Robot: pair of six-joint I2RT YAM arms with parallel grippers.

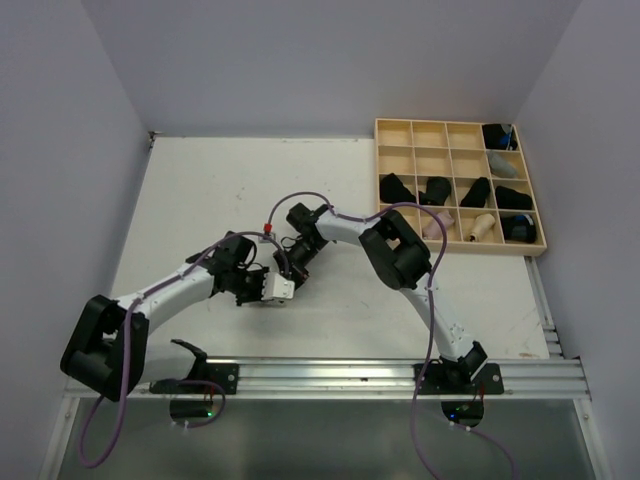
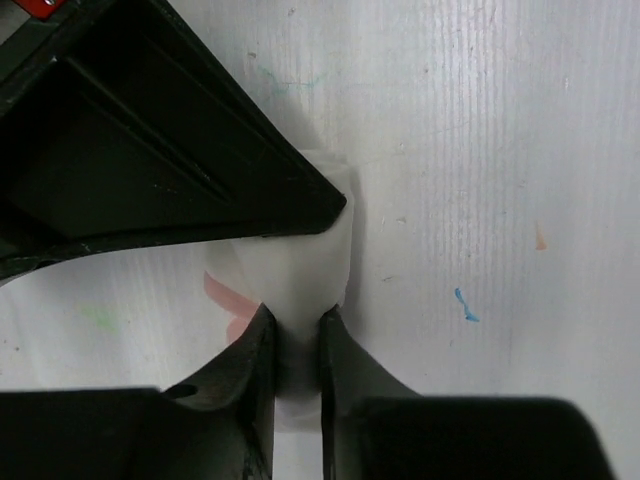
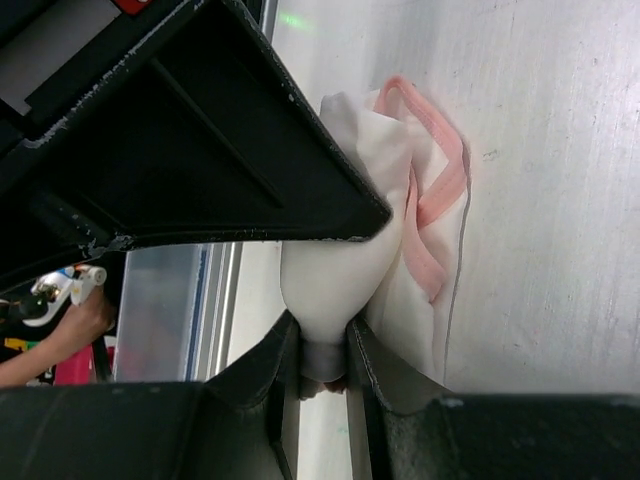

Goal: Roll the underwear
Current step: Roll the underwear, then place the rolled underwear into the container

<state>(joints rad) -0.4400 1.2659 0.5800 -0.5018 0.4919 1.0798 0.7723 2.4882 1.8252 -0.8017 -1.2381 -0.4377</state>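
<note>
Well, on my left the left gripper (image 2: 297,322) had its jaws closed on a pinch of the whitish underwear (image 2: 300,262), which sat low at the table (image 1: 200,190) near the middle, toward the front. I could not tell whether it was lifted clear. Just right of it, the right gripper (image 3: 322,335) was clamped on another bunch of the same cloth, the pink-trimmed part lying loose beside it.

My worry was the two grippers working so close together. A careless turn could knock them into each other, or a pull in opposite directions could drag the thin fold out of one grip and undo it. Pressing lower might scrape the tabletop.

Room looked generous to the left and behind. The wooden tray (image 1: 377,170) stood well apart on the right, and the front rail (image 1: 350,372) was nearer.
</note>
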